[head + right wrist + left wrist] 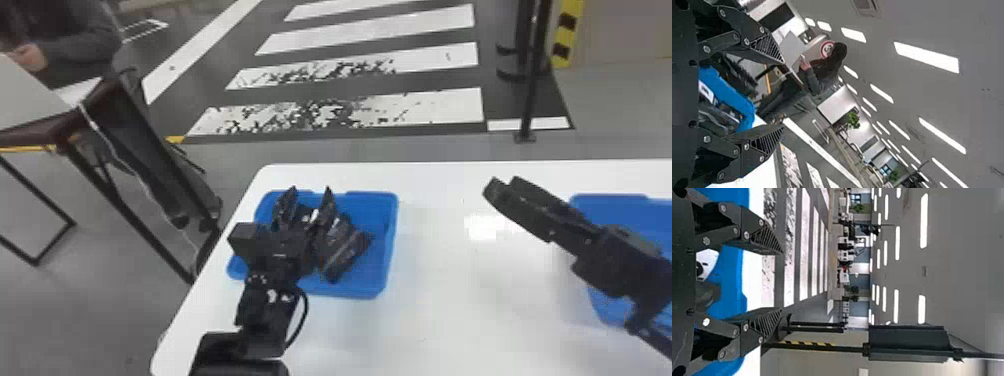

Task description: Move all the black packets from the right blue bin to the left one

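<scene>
The black packets [341,256] in the left bin [381,265] looked light, slick and bendy, best pinched by a raised edge. Your left hand [310,190], fingers apart, overlapped that bin and hid some. Rightward on the bench [450,310], your right hand [501,185], also spread, partly blocked the right bin [635,212].

Left pincer [310,190] over left blue bin [392,225] of black packets [346,250], right pincer [501,184] near right blue bin [612,204]
</scene>
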`<state>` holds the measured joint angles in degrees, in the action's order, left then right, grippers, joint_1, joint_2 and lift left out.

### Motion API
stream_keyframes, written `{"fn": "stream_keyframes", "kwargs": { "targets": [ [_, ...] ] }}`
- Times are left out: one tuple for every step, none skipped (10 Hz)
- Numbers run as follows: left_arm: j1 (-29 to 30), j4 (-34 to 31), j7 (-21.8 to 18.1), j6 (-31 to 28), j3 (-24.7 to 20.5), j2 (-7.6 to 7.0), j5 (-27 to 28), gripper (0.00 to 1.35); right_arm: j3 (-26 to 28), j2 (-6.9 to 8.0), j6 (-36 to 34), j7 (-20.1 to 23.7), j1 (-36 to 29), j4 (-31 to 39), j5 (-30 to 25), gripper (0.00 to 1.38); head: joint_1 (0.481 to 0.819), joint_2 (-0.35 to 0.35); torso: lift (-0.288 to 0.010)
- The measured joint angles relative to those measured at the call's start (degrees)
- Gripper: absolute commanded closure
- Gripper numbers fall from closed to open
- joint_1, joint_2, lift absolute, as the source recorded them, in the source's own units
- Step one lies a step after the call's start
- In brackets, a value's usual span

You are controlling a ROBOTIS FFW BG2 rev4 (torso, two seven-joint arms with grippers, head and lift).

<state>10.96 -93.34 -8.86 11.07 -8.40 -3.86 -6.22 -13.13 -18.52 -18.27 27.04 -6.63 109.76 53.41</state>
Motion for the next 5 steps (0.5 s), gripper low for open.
{"fn": "stream_keyframes", "kwargs": {
  "targets": [
    [1.33, -2.93, -1.04, 1.86, 0.75, -0.07, -1.15, 0.12, 5.20, 0.75, -2.90, -0.59, -0.68, 1.79, -6.13, 0.50, 0.695, 0.251, -0.140],
    [4.07, -9.53, -1.39, 0.05, 1.50, -0.17, -1.28, 0.13, 10.61, 1.35, -7.45, -1.45, -1.16, 4.38, -14.62, 0.50, 0.695, 0.193, -0.140],
    [7.52, -17.40, -2.04, -3.99, 2.03, -0.25, -0.98, 0.12, 14.82, 1.59, -13.31, -2.62, -1.24, 6.51, -22.20, 0.50, 0.695, 0.126, -0.140],
    [10.76, -23.86, -2.31, -6.92, 2.88, -0.28, -0.80, 0.12, 18.00, 1.75, -19.37, -3.74, -1.21, 7.54, -27.50, 0.50, 0.695, 0.062, -0.140],
    [13.18, -27.78, -2.32, -7.27, 4.13, -0.25, -1.18, 0.11, 21.24, 2.14, -24.87, -4.44, -1.31, 7.85, -32.11, 0.50, 0.695, 0.023, -0.140]
  ]
}}
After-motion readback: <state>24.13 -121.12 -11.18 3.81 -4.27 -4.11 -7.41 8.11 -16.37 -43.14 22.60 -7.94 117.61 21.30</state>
